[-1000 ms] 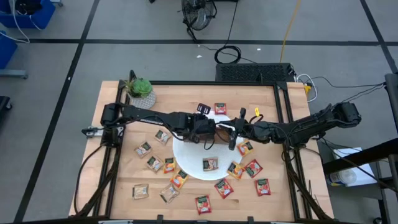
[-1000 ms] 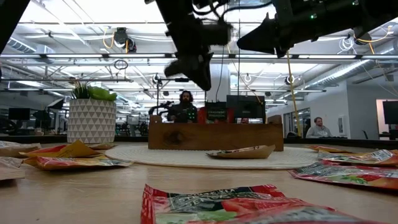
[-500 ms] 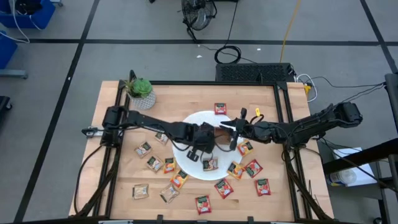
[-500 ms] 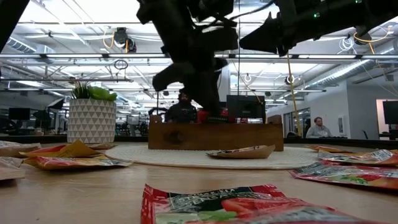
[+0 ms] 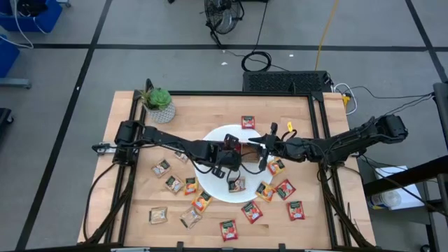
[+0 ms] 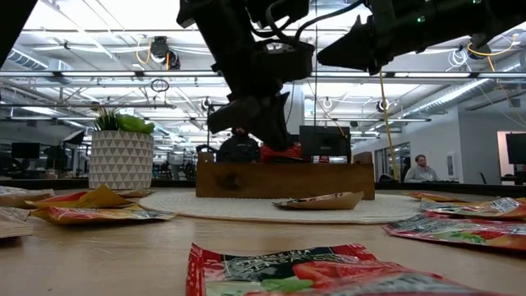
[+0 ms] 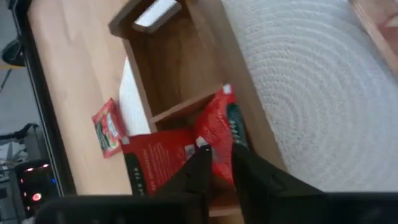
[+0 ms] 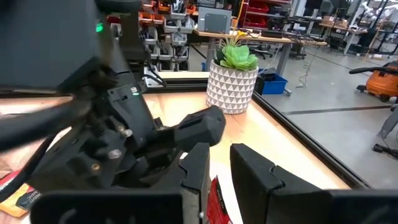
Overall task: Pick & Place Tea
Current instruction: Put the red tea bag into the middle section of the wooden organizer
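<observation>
a: what changed?
b: left pincer [image 7: 216,155] lower than a second ago, down at the tray [image 7: 180,68] on the plate [image 7: 311,81]. red sachet [image 7: 221,134] upright at its tip, leaning on a tray divider.
a: held or let go?
b: can't tell. probably mid-drop; another red one [image 7: 155,165] lies beside it in the tray.
a: right pincer [image 8: 214,165]?
b: unmoved, just beside the left, narrow gap, nothing held.
a: so far along?
b: barely. plenty of loose sachets [image 5: 253,212] around the plate.
a: surface, room?
b: pale wood tabletop [image 5: 210,108], potted plant [image 5: 159,103] at a far corner. open workshop behind, ceiling lights, a seated person [image 6: 422,168].
</observation>
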